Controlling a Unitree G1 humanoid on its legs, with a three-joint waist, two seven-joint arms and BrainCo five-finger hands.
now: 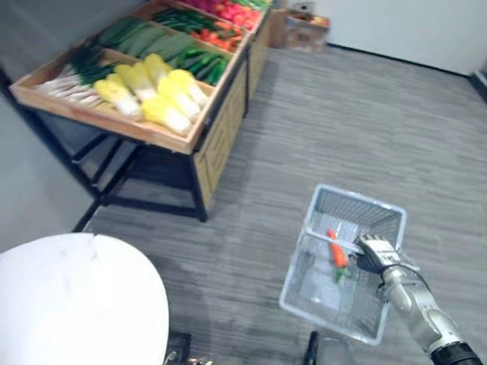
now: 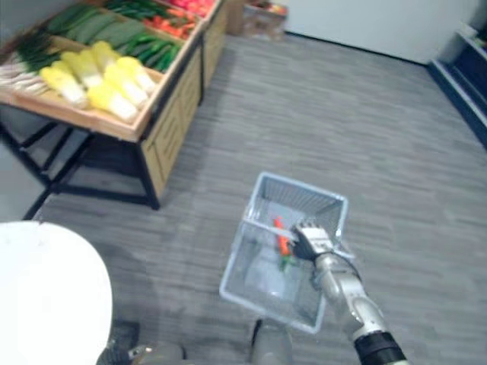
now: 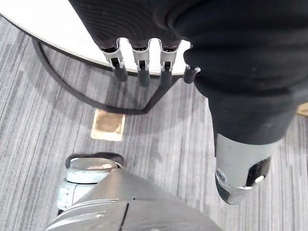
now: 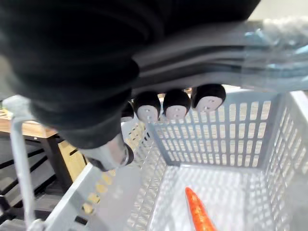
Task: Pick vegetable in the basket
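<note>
A grey plastic basket (image 1: 358,209) hangs well above the floor on my right. My right hand (image 1: 377,255) is shut on its handle (image 4: 269,36), with the fingertips (image 4: 175,103) curled under the bar in the right wrist view. One orange carrot (image 1: 337,253) with a green end lies on the basket's bottom, close to that hand. My left hand (image 3: 231,96) hangs idle above the floor beside a white round table, its fingers (image 3: 142,70) relaxed and holding nothing.
A wooden vegetable stand (image 1: 163,135) on a black frame stands at the far left, with yellow cabbages (image 1: 152,91), leeks (image 1: 72,80), cucumbers and red produce. The white round table (image 1: 76,296) is at the near left. A cardboard box (image 1: 304,30) sits against the far wall. Grey floor lies between.
</note>
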